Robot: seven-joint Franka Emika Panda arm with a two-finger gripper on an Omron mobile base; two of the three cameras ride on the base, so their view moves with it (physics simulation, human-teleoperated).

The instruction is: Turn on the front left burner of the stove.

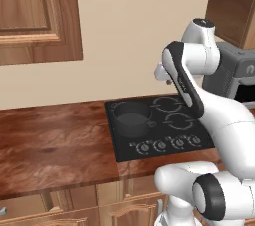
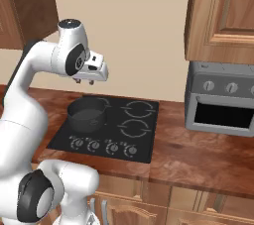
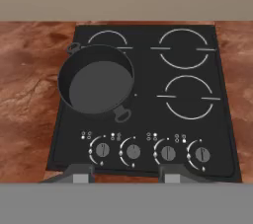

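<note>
Black glass, the stove [image 3: 143,109] sits sunk into the wooden table [image 1: 50,145], a dark pot [image 3: 96,82] parked over its front left burner. The claw [image 2: 84,81] hangs high above, fingers apart and empty, likely to look down on the four knobs [image 3: 103,150] before choosing one.

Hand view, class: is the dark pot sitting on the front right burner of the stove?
No. The pot sits on the front left of the stove, while the front right ring is bare.
</note>
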